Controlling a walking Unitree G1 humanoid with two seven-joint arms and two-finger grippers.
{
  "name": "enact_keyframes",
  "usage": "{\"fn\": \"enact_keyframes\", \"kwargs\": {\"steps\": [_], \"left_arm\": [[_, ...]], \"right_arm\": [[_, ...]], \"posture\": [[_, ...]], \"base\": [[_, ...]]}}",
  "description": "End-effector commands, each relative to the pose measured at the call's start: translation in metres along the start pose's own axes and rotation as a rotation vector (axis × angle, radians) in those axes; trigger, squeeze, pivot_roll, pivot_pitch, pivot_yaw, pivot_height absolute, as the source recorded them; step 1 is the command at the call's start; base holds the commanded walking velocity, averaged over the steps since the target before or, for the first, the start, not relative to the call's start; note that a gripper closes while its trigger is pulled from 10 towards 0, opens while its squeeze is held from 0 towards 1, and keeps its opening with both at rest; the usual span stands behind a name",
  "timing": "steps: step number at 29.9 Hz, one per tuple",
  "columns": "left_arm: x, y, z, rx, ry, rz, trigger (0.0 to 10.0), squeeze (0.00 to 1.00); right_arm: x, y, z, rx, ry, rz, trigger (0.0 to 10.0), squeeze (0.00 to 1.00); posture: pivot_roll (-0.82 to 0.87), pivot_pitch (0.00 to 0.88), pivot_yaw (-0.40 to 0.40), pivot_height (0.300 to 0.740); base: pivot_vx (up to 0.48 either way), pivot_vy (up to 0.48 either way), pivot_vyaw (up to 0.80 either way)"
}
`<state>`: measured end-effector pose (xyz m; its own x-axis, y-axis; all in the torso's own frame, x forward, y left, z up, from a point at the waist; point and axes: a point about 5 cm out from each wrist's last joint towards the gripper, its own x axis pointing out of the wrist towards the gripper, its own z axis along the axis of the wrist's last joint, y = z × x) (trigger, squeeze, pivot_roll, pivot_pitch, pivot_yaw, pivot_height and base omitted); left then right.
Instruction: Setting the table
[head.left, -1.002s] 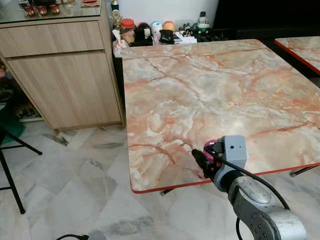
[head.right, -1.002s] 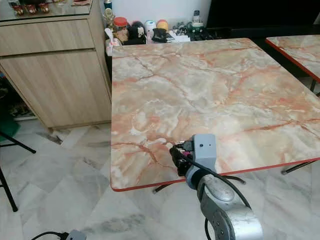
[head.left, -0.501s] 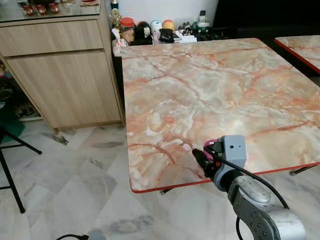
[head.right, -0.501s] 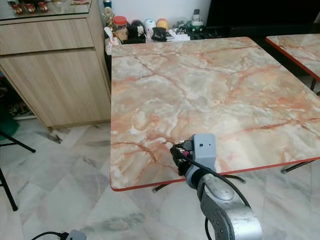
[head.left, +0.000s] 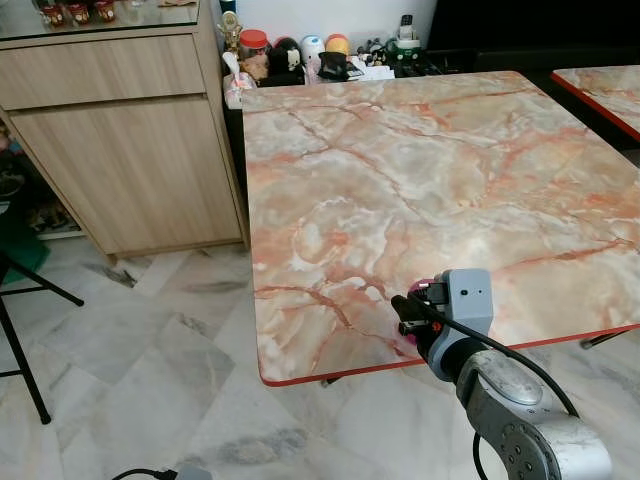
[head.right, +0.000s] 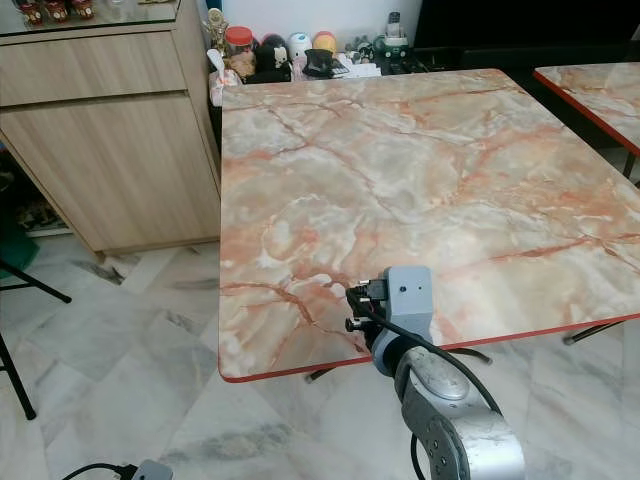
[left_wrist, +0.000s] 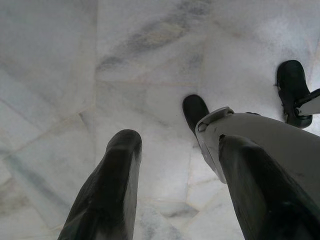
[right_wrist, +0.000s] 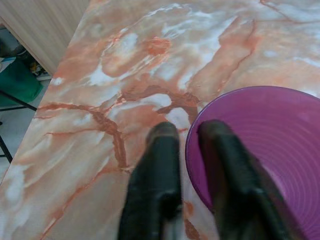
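My right gripper (right_wrist: 189, 131) is closing on the rim of a purple bowl (right_wrist: 260, 140), with one finger outside the bowl and one inside it. The bowl sits low over the near left corner of the orange marble table (head.left: 400, 170). In the left eye view only a pink sliver of the bowl (head.left: 422, 286) shows behind the grey wrist block, and the right gripper (head.left: 403, 303) points left along the table's front edge. My left gripper (left_wrist: 177, 150) hangs open over the pale floor, near my own black feet.
A wooden cabinet (head.left: 130, 150) stands left of the table. Jars and small figures (head.left: 300, 55) crowd the far side by the wall. A second marble table (head.left: 605, 90) is at the right. Black stool legs (head.left: 20, 300) stand on the floor at the far left.
The right gripper has partly closed, so its fingers look thinner and more level over the table corner. The whole view has shifted a little.
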<state>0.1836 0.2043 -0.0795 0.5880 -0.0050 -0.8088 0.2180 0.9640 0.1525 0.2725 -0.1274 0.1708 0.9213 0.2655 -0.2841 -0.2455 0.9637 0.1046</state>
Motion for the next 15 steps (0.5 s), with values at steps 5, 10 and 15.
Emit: {"fn": "enact_keyframes", "kwargs": {"steps": [5, 10, 15], "left_arm": [[-0.0023, -0.0005, -0.0125, 0.002, 0.048, -0.003, 10.0, 0.0], [-0.0023, -0.0007, -0.0127, 0.002, 0.049, -0.004, 10.0, 0.0], [-0.0024, -0.0009, -0.0131, 0.001, 0.051, -0.007, 10.0, 0.0]], "right_arm": [[0.0008, -0.0004, -0.0023, 0.0, 0.013, 0.004, 0.0, 0.0], [0.0008, -0.0007, -0.003, 0.001, 0.016, 0.004, 0.0, 0.0], [0.001, -0.0009, -0.0043, 0.001, 0.021, 0.006, 0.0, 0.0]], "posture": [[-0.05, 0.183, -0.011, 0.74], [-0.05, 0.183, -0.011, 0.74], [-0.05, 0.183, -0.011, 0.74]], "base": [[0.0, 0.0, 0.0], [0.0, 0.0, 0.0], [0.0, 0.0, 0.0]]}}
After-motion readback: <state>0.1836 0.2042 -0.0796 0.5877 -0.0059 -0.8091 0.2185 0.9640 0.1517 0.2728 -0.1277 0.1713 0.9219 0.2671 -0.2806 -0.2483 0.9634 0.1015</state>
